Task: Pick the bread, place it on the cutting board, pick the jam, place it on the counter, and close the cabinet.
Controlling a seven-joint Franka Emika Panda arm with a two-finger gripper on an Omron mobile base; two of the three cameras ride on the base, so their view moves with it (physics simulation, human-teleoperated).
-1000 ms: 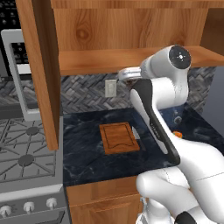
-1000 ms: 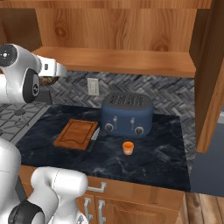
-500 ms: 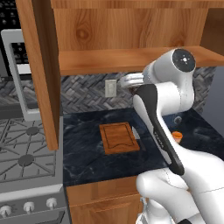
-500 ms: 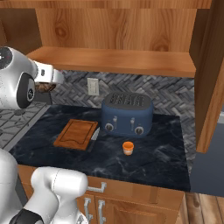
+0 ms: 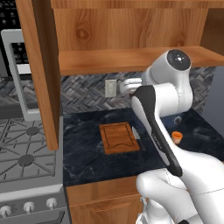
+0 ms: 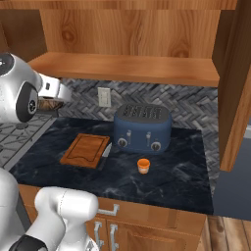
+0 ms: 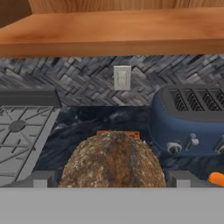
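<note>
The jaws (image 7: 111, 181) pinch the bread (image 7: 113, 161), a rough, mottled brown lump that sits between the two dark finger tips (image 7: 41, 179) in the hand view and hides much of what lies below it. In the right base view the bread (image 6: 48, 105) shows as a dark brown patch at the end of the white hand, held in the air above the left end of the table (image 6: 186, 179), well clear of the surface.

On the table, about midway between front and back and towards the left, lies the cutting board (image 6: 85, 150), flat, reddish-brown, bare on top, with a groove around its edge. A small knife (image 6: 106, 151) lies just beside the board's right side. Right of that, near the middle of the table, the jam (image 6: 143, 165) stands upright, a tiny orange jar, apart from the board and just in front of the toaster (image 6: 142, 128). The toaster is blue with two knobs on its front and stands towards the back edge of the table, against the herringbone wall tiles.

On the wall behind, a white socket plate (image 6: 104, 97) sits left of the toaster. The gas stove (image 5: 22, 153) adjoins the table's left end. Above everything hangs the cabinet (image 6: 127, 66), its doors swung open on both sides, its inner shelf showing bare wood.
</note>
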